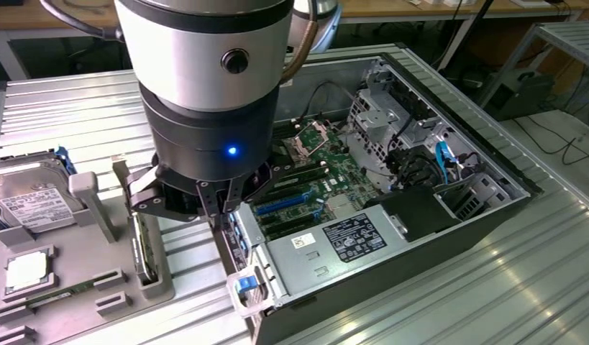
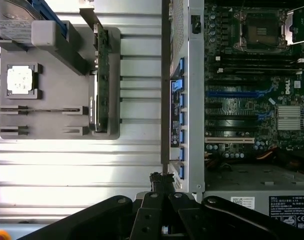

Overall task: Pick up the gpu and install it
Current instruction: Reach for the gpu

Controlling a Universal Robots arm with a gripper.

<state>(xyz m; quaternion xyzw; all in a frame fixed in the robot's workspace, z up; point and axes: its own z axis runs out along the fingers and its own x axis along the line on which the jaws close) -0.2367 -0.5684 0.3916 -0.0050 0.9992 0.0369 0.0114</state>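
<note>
- Gripper (image 1: 220,212) (image 2: 162,186): fingers clenched together, nothing between them.
- Gripper pos.: hangs over the case (image 1: 524,188) (image 2: 189,75) wall nearest the tray (image 1: 55,316) (image 2: 52,117), by the row of blue slot tabs (image 2: 181,102). Apart from the gpu.
- Gpu (image 1: 144,253) (image 2: 102,80): stands on edge in a slot on the tray's case-side rim. Green board edge faces up, metal bracket at the end nearest the hdd. Not gripped, not in the case.
- Tray: grey fixture on the ribbed metal table (image 1: 73,115) (image 2: 67,165), to the exterior view's left of the case, with a strip of bare table between them.
- Other tray items: hdd (image 1: 30,198) (image 2: 12,20) w/ white label leans at one end; cpu (image 1: 27,269) (image 2: 22,80) lies flat in its pocket; RAM stick (image 1: 55,295) (image 2: 42,109) sits on edge beside the cpu.
- Case: lies on its side, panel off, interior up. Mobo (image 1: 313,187) (image 2: 242,100) exposed, w/ blue and black exp. slots. Psu (image 1: 362,237) at the end nearest the camera in the exterior view.
</note>
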